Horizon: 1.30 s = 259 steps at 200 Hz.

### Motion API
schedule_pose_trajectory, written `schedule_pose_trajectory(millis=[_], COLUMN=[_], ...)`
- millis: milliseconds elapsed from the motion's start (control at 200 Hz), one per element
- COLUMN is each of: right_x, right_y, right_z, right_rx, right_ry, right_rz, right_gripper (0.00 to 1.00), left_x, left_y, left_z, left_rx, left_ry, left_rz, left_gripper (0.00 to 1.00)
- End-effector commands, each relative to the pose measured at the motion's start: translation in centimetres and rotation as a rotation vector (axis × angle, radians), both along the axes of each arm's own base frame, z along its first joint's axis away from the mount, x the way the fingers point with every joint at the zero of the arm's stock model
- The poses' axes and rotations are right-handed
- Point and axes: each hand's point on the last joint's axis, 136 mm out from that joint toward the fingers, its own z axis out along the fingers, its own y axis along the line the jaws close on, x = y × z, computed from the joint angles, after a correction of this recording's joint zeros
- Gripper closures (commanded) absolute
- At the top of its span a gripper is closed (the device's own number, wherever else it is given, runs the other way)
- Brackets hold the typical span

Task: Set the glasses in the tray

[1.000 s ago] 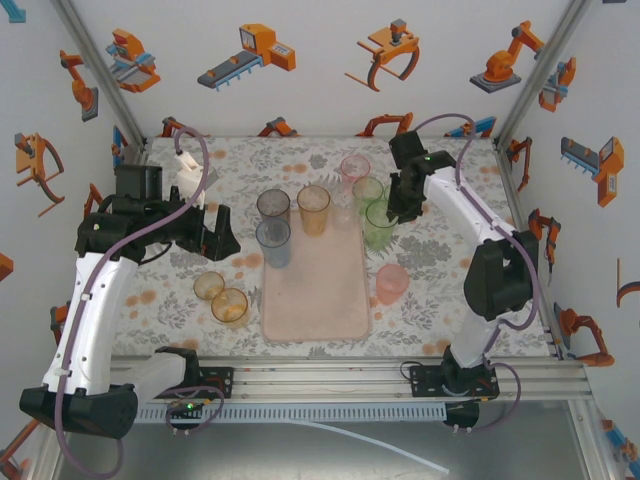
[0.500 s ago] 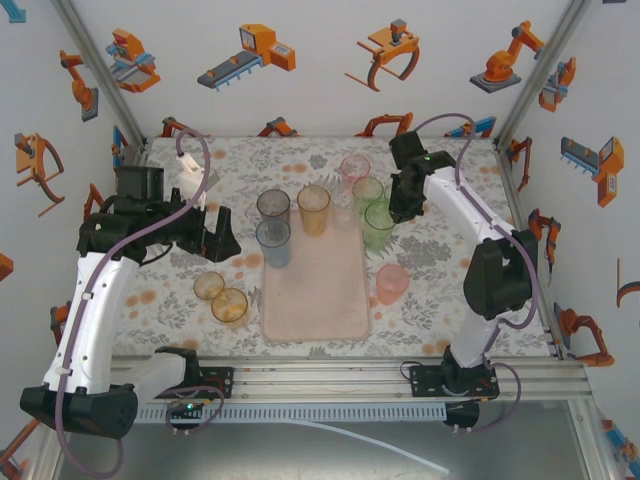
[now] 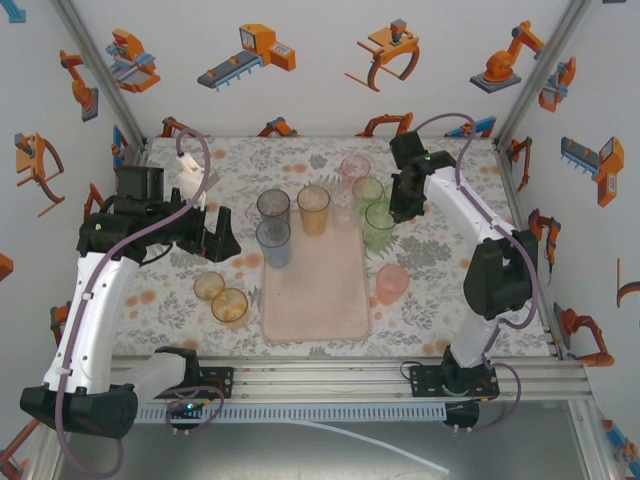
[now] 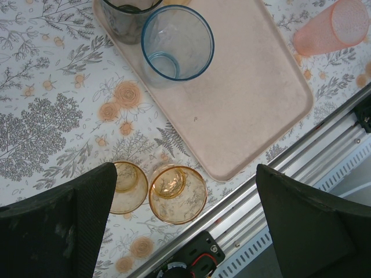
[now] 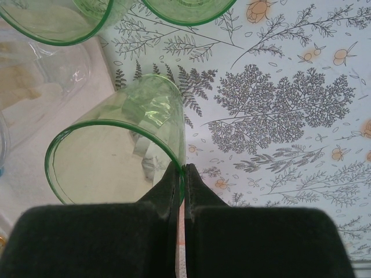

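The right gripper (image 5: 181, 171) is pinched shut on the rim of a green glass (image 5: 116, 156) standing just beside the tray (image 3: 320, 290) (the left gripper (image 4: 186, 169) hangs wide open), so lifting it across onto the tray looks next.

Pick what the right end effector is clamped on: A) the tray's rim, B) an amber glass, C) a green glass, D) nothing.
C: in the right wrist view the right end effector is pinched shut across the rim of a green glass.
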Motion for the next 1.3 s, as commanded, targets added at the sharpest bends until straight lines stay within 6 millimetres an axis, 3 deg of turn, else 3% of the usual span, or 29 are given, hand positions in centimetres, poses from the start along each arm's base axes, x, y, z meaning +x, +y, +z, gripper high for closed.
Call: schedule_pose_trajectory(millis=[0, 401, 896, 1292], right_x=[0.0, -0.6, -2.8, -4.1], right_y=[-0.5, -0.8, -1.6, -0.3], right_z=[2.7, 5.3, 8.4, 10.4], right_rx=[0.02, 0.042, 0.043, 0.059], right_ry=[-0.053, -0.093, -0.125, -0.149], right_rz=[-0.006, -0.002, 0.015, 0.052], right_gripper=[1.0, 1.0, 1.0, 1.0], left_x=[-0.3, -0.3, -0.3, -0.3], left_y=[-0.4, -0.3, -0.1, -0.1], left_z=[0.8, 1.1, 1.5, 1.3], left_rx=[-0.015, -0.01, -0.002, 0.001], left_ry=[-0.019, -0.029, -0.042, -0.037], left_rz=[-0.022, -0.019, -0.014, -0.013], left_gripper=[0.03, 0.03, 0.03, 0.03])
